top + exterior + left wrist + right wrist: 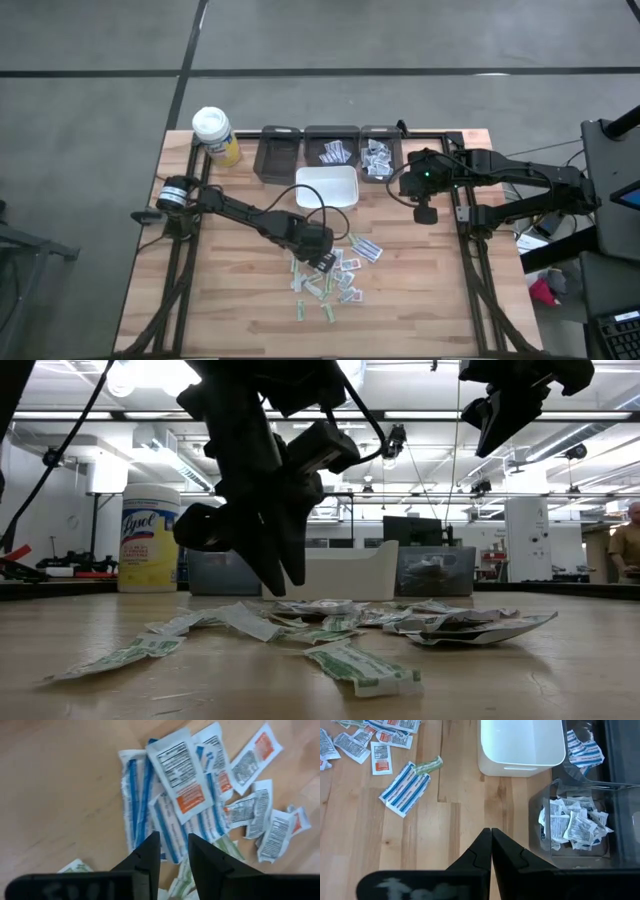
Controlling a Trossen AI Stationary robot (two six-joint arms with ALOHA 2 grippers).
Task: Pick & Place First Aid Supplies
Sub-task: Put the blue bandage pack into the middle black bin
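First aid packets (335, 272) are lying scattered on the wooden table (420, 300), at about six o'clock from the white tub (327, 187), and some are already sitting sorted in two of the three dark bins (330, 150) along the twelve o'clock edge. The left gripper (322, 258) is hovering over the ten o'clock side of the pile, its fingers (145, 860) standing slightly apart with nothing between them, tips pointing down at a blue-striped packet (135, 795) and an orange-labelled packet (180, 767) that is overlapping it. I judge the narrow gap is being set to straddle a thin paper edge, since these flat packets offer little to pinch. The right gripper (424, 212) is waiting raised at three o'clock of the tub, fingers pressed together and empty, probably parked near the bins so it stays clear of the pile. A white-capped Lysol canister (214, 135) is standing apart at the far left corner.

From table level the left gripper is showing close above the pile, so whether its tips are touching any packet is hard to tell. Print on the packets is too small to read, and the leftmost bin's contents are not making themselves out
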